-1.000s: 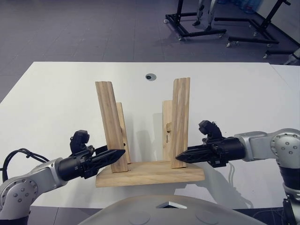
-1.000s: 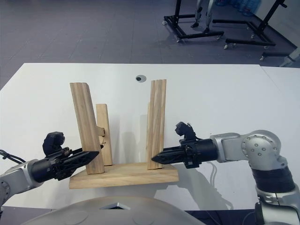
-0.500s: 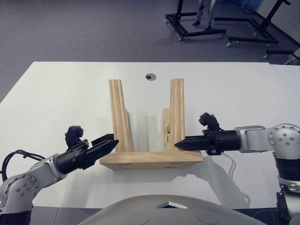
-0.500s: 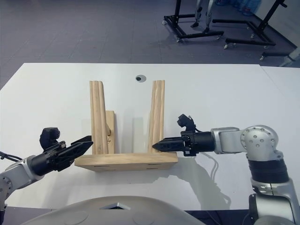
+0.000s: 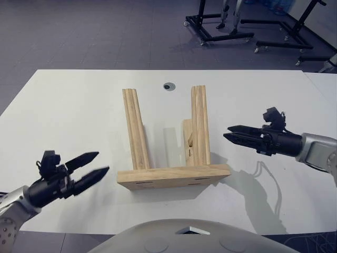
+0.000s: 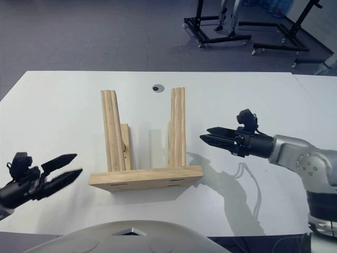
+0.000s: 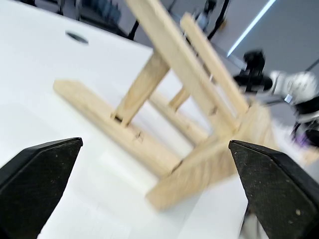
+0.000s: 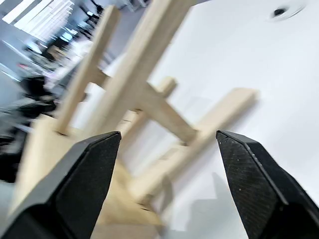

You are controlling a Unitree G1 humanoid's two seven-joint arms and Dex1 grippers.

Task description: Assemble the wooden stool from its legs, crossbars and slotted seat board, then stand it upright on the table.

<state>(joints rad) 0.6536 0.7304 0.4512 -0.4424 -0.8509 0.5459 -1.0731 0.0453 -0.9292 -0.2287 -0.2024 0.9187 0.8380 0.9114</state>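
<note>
Stool (image 5: 174,175) lies on its side, legs (image 5: 200,124) pointing away.

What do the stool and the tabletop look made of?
The stool looks like pale, bare or lightly finished wood: grain lines show along the legs and the surface is matte. The species is unclear. The table has a smooth, uniform white top, probably laminate or painted board. Its core is hidden.
</note>
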